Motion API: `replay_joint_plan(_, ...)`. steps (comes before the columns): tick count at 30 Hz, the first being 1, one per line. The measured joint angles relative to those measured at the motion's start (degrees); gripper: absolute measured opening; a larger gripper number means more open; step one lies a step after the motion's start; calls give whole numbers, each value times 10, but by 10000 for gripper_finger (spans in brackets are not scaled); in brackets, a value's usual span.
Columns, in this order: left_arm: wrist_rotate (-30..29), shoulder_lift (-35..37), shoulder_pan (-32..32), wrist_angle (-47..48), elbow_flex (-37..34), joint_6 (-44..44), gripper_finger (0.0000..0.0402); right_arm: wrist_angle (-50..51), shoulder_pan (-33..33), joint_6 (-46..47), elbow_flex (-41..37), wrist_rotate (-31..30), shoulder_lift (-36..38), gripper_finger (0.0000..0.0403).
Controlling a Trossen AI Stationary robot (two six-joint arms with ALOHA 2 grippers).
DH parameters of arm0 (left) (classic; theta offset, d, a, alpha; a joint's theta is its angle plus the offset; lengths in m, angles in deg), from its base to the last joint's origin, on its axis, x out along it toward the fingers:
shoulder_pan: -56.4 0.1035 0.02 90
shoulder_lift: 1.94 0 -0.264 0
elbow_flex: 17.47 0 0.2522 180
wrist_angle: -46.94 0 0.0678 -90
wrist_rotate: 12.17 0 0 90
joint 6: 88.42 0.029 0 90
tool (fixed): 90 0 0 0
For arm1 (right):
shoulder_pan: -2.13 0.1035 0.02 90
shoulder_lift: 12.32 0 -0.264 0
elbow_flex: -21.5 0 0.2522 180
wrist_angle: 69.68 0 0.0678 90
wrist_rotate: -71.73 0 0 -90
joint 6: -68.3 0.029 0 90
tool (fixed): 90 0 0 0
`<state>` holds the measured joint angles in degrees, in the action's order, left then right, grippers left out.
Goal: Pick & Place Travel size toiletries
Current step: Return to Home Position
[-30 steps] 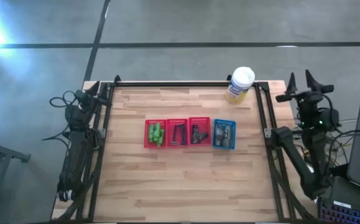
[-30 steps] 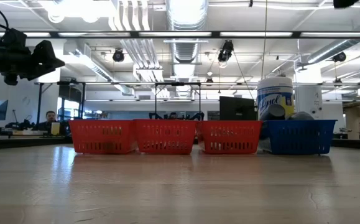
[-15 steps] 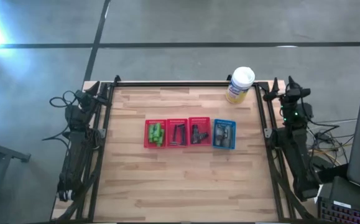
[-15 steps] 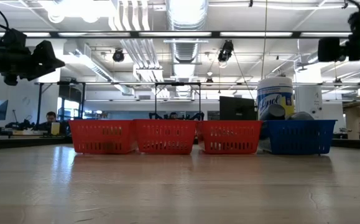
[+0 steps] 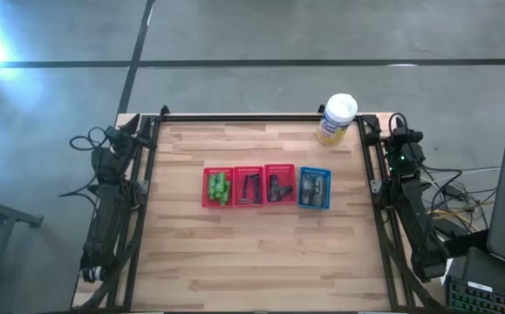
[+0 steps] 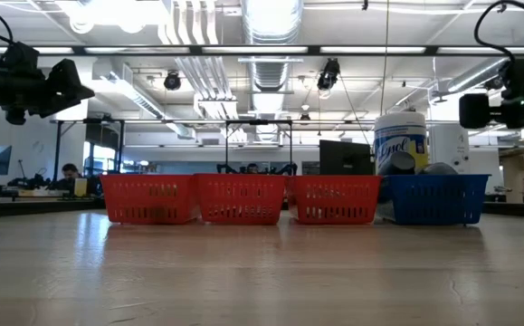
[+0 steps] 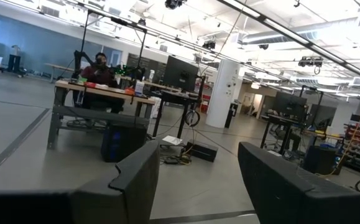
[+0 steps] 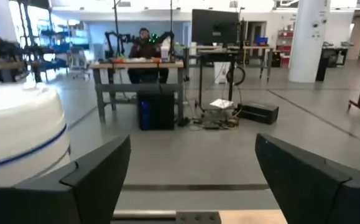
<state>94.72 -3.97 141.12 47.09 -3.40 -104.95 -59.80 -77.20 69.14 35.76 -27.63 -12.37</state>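
Four small mesh baskets stand in a row mid-table and hold the toiletries. Bright green tubes (image 5: 220, 187) lie in the leftmost red basket (image 5: 208, 186). Dark items (image 5: 249, 187) fill the second red basket, and more dark items (image 5: 276, 187) the third. Grey bottles (image 5: 314, 185) sit in the blue basket (image 5: 324, 189), and their tops (image 6: 440, 168) show above its rim. My left gripper (image 5: 139, 127) (image 7: 195, 186) is open at the table's far left corner. My right gripper (image 5: 399, 126) (image 8: 192, 180) is open at the far right corner. Both are well away from the baskets.
A big white-and-yellow canister (image 5: 337, 118) (image 8: 18, 130) stands at the far edge, just left of my right gripper and behind the blue basket (image 6: 438, 199). A dark frame (image 5: 252, 117) borders the wooden table. Bare wood lies on the near side of the baskets. People sit at desks beyond the table.
My right arm has swung in from beyond the table's right edge toward the far right corner and has come down, entering the low view from above. The left arm and the baskets have stayed still.
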Motion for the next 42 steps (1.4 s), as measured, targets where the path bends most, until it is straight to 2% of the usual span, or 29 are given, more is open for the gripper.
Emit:
replay_joint_plan(5,0,0,0,0,0,0,222,10,0,-27,0,2,0,355)
replay_joint_plan(10,0,0,0,0,0,0,222,11,0,-8,0,2,0,360)
replay_joint_plan(23,0,0,0,0,0,0,222,11,0,6,0,2,-5,327)
replay_joint_plan(34,0,0,0,0,0,0,222,11,0,6,0,3,-5,359)
replay_joint_plan(42,0,0,0,0,0,0,222,11,0,6,0,3,-5,363)
